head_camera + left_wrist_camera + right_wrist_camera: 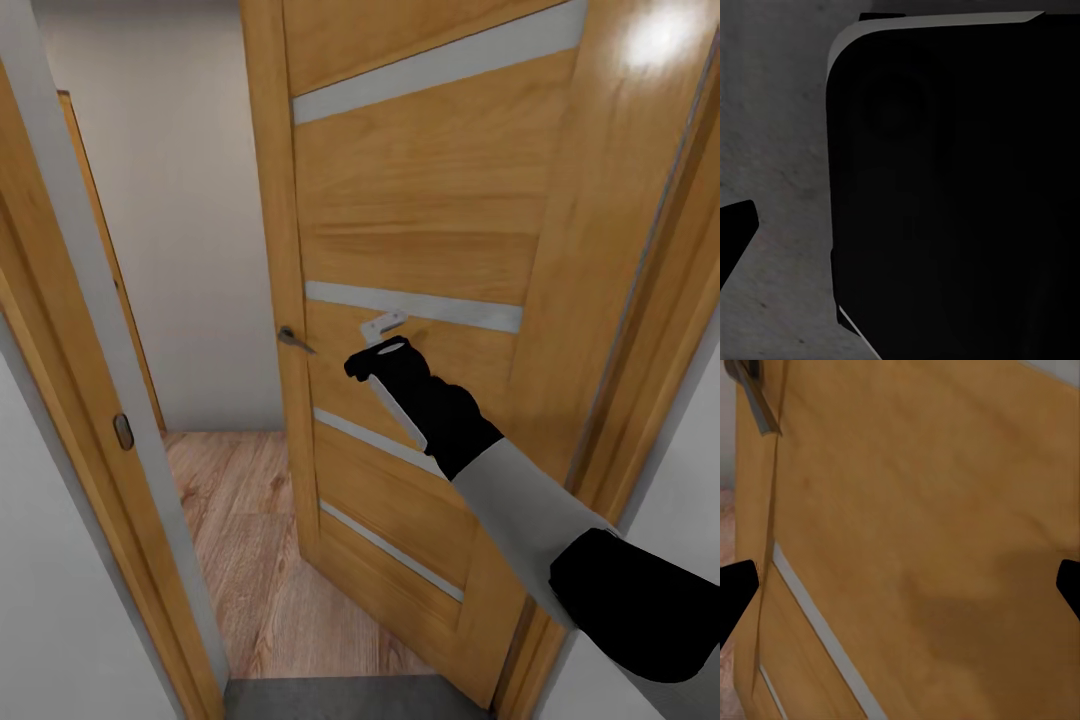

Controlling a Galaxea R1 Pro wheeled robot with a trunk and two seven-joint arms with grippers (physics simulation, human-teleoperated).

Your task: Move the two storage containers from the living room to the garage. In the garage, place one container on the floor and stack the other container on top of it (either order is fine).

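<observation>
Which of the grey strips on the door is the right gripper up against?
The second strip from the top, level with the door handle. The right gripper sits just under it; the top strip is far above, and the two lower ones run beneath the arm.

Light wood-plank floor [262, 560] past the doorway – dark grey concrete floor [350, 698] at near edge, w/ door standing ajar.

You face a door [430, 230] of honey-toned wood, smooth and semi-glossy, inlaid with matt pale-grey strips [412, 305]. Its handle [293, 340] looks like dull metal. Beyond lies wood-plank flooring [250, 540]; near you, the floor [340, 698] is rough matt grey concrete.
</observation>
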